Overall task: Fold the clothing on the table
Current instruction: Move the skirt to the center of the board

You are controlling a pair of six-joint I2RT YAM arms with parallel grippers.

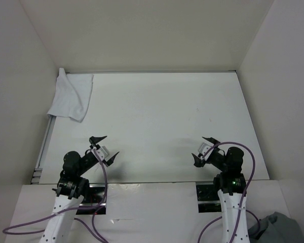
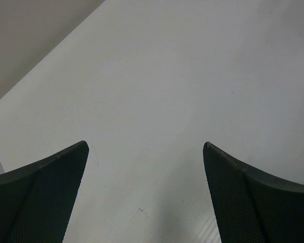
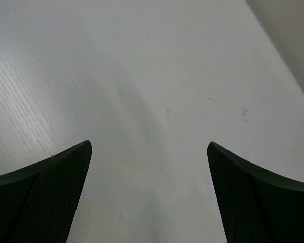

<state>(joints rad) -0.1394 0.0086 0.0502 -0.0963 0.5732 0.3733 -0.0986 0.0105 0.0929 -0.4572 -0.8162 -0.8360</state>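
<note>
Both sets of jaws stand spread wide, gripping nothing. From overhead I see the left arm and right arm drawn back at the near edge of the table, with the left jaws and right jaws poised over its white surface. Only that overhead view shows me the clothing. It lies rumpled in the far left corner, up against the back wall and beside the metal rail, well apart from either arm. The same view picks up a grey-blue cloth bundle low on the right, off the table near the right arm's base. My left wrist camera gives only its dark mesh fingers, tabletop between them and a wedge of wall at upper left. The right wrist camera shows its own fingers, a few faint specks on the table and wall at upper right.
</note>
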